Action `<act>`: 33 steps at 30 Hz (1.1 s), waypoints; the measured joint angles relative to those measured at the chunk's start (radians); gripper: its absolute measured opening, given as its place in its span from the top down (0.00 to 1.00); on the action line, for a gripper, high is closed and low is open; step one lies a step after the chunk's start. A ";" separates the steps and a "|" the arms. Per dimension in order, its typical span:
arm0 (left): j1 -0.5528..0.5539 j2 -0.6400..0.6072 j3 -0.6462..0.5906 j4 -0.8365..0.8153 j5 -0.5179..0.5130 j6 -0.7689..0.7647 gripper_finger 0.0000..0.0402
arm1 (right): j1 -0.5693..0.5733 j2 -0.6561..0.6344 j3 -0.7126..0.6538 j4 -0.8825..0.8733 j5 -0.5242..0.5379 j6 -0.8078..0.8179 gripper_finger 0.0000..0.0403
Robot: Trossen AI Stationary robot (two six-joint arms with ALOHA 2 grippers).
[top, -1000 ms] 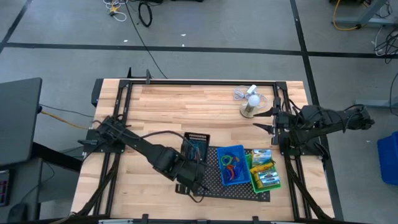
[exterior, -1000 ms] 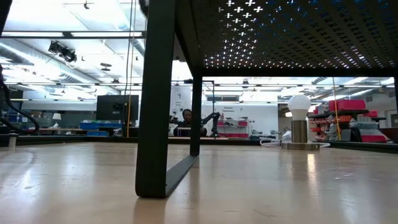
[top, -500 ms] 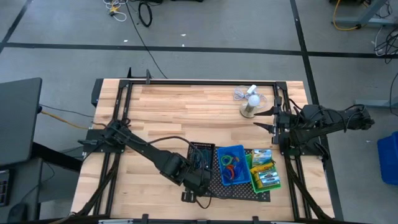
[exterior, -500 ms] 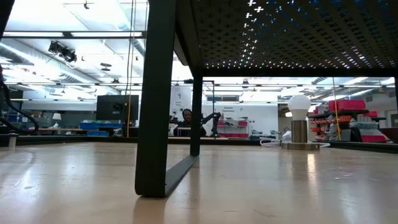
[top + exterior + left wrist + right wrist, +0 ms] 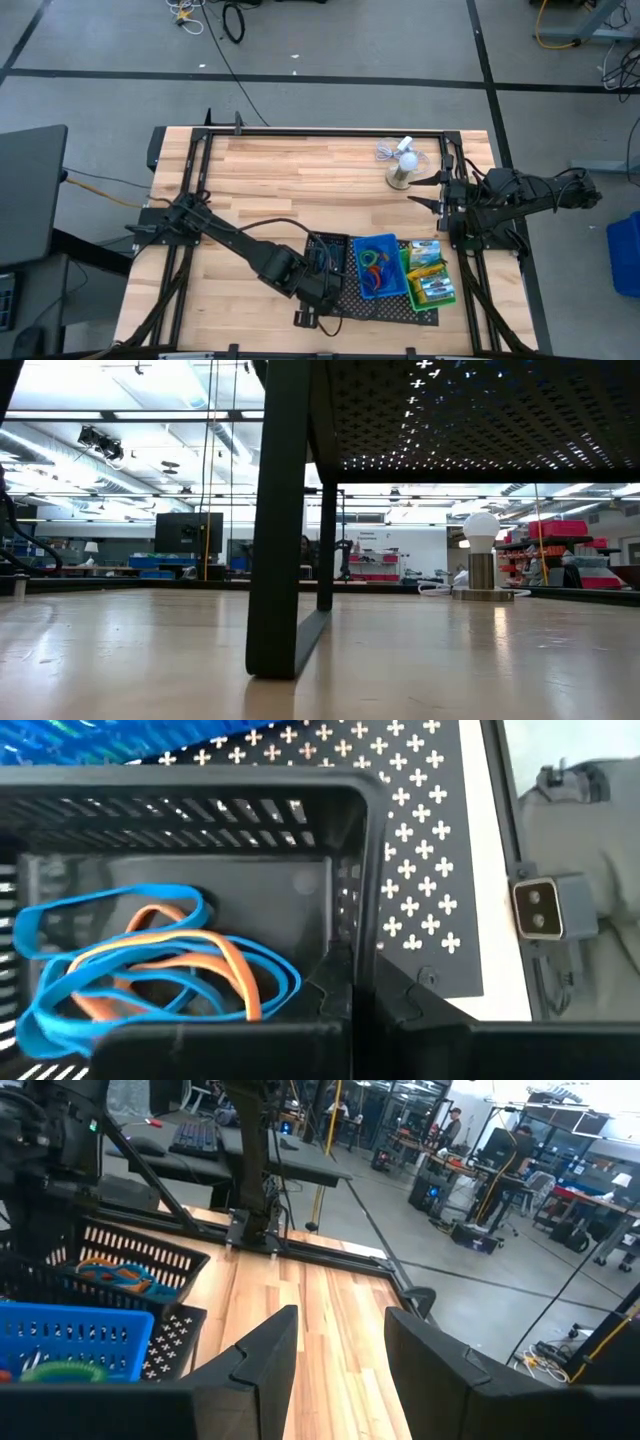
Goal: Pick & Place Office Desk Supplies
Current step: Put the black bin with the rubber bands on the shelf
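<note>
right at left gripper [image 5: 350, 990], black bin [image 5: 180, 840] rim pinched in closed fingers, rubber bands [image 5: 150, 960] inside, probably for dragging bin on mesh tray [image 5: 430, 850]. right gripper [image 5: 340, 1350] parked far off, fingers apart, empty.

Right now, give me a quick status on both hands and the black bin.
Left hand shut on black bin's rim, on the mesh tray. Right hand open, parked at table's right edge. Rubber bands inside. Nothing blocking.

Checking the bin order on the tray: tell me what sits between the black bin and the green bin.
The blue bin, holding coloured rubber-band loops, sits between the black bin and the green bin; the high view shows it.
</note>
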 joint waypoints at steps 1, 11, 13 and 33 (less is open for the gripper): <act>-0.001 0.001 0.015 -0.022 -0.003 0.002 0.99 | 0.000 0.000 0.000 0.000 0.000 0.000 0.60; 0.012 0.012 0.091 -0.061 -0.015 -0.026 0.99 | 0.000 0.000 0.000 0.006 0.014 0.000 0.60; 0.015 0.026 0.091 -0.061 -0.011 -0.025 0.99 | 0.000 0.000 0.000 0.006 0.014 0.000 0.60; 0.012 0.183 0.353 -0.219 -0.049 -0.001 0.99 | 0.000 0.000 0.046 -0.002 0.013 -0.007 0.60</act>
